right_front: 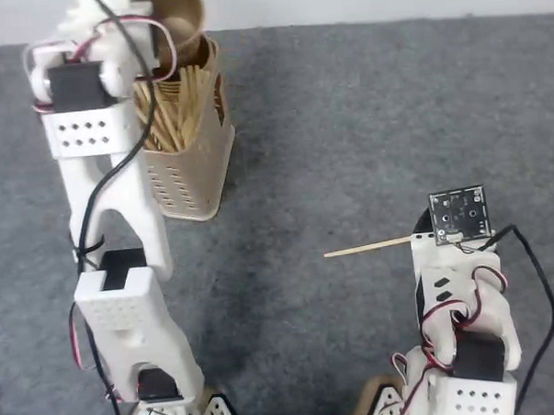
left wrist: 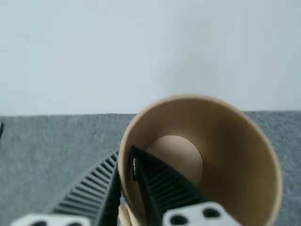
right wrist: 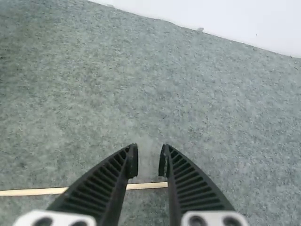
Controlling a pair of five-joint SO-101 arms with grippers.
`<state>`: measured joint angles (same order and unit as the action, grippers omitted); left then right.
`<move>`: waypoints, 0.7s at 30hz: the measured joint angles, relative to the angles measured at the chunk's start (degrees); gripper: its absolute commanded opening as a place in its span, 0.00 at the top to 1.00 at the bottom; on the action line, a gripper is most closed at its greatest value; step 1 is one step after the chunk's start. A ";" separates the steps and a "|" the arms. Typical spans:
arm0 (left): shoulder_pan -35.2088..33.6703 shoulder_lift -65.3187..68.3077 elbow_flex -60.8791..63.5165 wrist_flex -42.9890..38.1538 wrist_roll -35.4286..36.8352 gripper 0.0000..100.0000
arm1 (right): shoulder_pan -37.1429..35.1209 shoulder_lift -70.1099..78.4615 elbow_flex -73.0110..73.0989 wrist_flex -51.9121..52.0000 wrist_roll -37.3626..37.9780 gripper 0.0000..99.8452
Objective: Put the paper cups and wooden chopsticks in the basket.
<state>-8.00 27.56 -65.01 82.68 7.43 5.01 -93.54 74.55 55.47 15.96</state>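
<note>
The paper cup (left wrist: 202, 155) hung just above the basket (right_front: 197, 170), tipped on its side over the far rim. The left gripper (left wrist: 124, 157) was clamped on the cup's wall, one finger inside and one outside. Inside the basket stood a bundle of chopsticks (right_front: 176, 111). Well away from the basket, a single chopstick (right_front: 366, 248) lay flat on the grey mat (right_front: 347, 122). The right gripper (right wrist: 148, 160) was poised over the end farther from the basket, its fingers a little apart and the stick lying crosswise below them.
</note>
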 measured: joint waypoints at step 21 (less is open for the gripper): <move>2.46 0.53 -3.52 8.26 2.29 0.88 | 0.00 0.00 0.00 0.00 0.00 0.91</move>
<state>-5.54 28.09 -68.53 90.95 9.71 5.01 -93.54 74.55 55.47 15.96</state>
